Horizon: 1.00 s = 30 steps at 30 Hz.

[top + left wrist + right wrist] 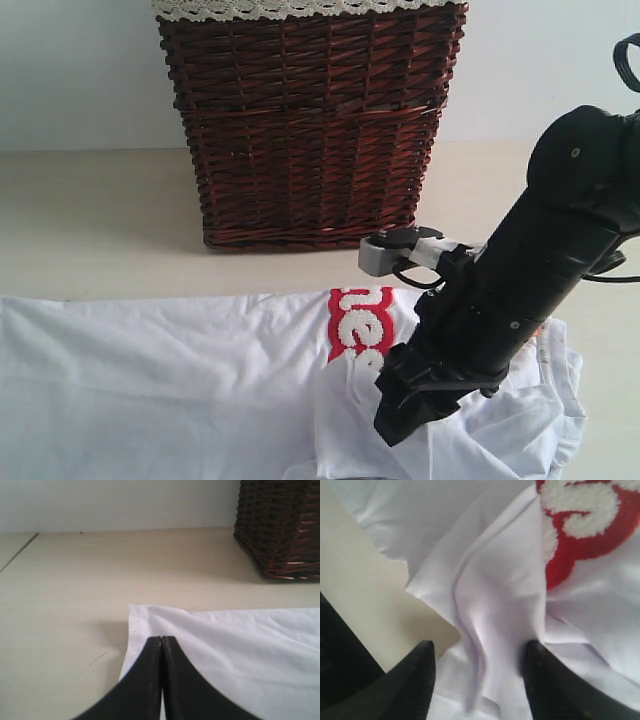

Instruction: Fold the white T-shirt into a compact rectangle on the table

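The white T-shirt (150, 380) is lying on the worktop (90, 220), spread across the near side in front of the wicker basket (310, 130) and not touching it. The left part is pretty flat. The right part is bunched up and creased, with the red band (360, 325) and its fuzzy white letters showing near the middle.

The right hand (481, 647) is down on that bunched part, close to the red band. Its fingers are spread apart, with a raised ridge of cloth sitting between them, not squeezed. A bit of bare worktop shows just next to one finger.

The left hand (162, 642) has its fingers pressed together, tips over the shirt's corner on the left. No cloth is pinched in there.
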Each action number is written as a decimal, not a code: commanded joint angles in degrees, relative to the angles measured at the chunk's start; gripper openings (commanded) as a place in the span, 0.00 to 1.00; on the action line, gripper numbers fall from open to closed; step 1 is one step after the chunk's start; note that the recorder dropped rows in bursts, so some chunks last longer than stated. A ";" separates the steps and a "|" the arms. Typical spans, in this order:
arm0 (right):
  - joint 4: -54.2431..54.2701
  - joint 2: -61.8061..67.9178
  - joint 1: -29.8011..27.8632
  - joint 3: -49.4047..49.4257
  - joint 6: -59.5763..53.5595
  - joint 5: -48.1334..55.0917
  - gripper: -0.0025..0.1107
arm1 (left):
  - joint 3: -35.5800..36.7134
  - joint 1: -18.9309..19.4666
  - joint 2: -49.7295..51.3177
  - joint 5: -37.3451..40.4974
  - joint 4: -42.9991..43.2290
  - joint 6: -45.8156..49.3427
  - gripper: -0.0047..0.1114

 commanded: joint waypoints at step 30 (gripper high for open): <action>-16.73 -6.96 0.09 -6.77 6.85 -1.75 0.02 | -0.14 0.22 -0.32 -0.46 0.21 0.18 0.04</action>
